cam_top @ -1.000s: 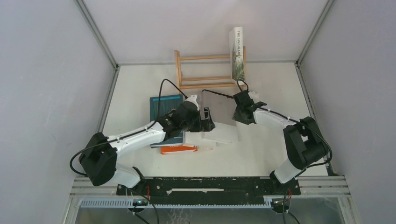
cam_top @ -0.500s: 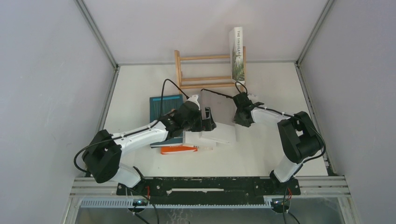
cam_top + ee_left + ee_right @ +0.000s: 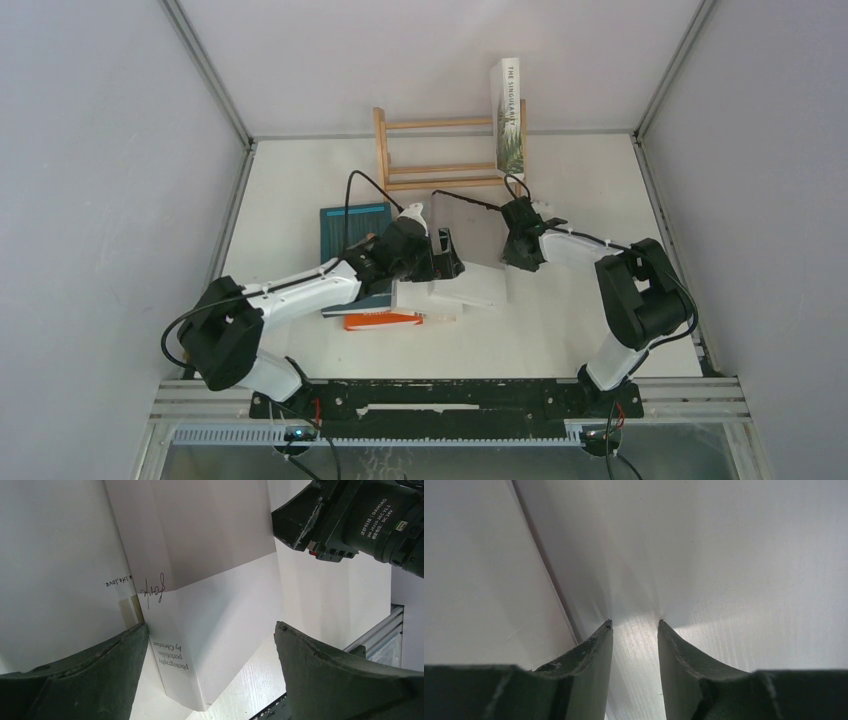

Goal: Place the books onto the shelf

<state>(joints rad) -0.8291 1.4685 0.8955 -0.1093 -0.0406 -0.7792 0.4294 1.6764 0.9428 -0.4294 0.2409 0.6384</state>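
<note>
The right pincer (image 3: 634, 623) is partly closed. It is empty, just beside the right edge of the photography portfolio book (image 3: 225, 605), its upper panel tilted above the pile near the middle of the tabletop (image 3: 290, 200). The left pincer (image 3: 211, 625) is spread wide, one finger on each side of the book's lower part, gripping nothing.

The step, as I judge it, is getting this book upright and off the pile. The left pincer should close squarely across the book's body alone, clear of the white book (image 3: 60, 555) beneath it. The lift should come only once that hold is firm. After that the book goes upright to the shelf (image 3: 440, 168) at the middle of the far edge, just left of The Singularity (image 3: 510, 110) standing at its right end.

The book is matte white, and its raised panel reads grey from overhead. A small signature and a title line run along one edge. A fold crosses it; I cannot tell whether that is a corner or the cover swinging open. The teal book (image 3: 360, 222) lies under the pile towards the left edge, and the orange book (image 3: 385, 321) is at its near side.
</note>
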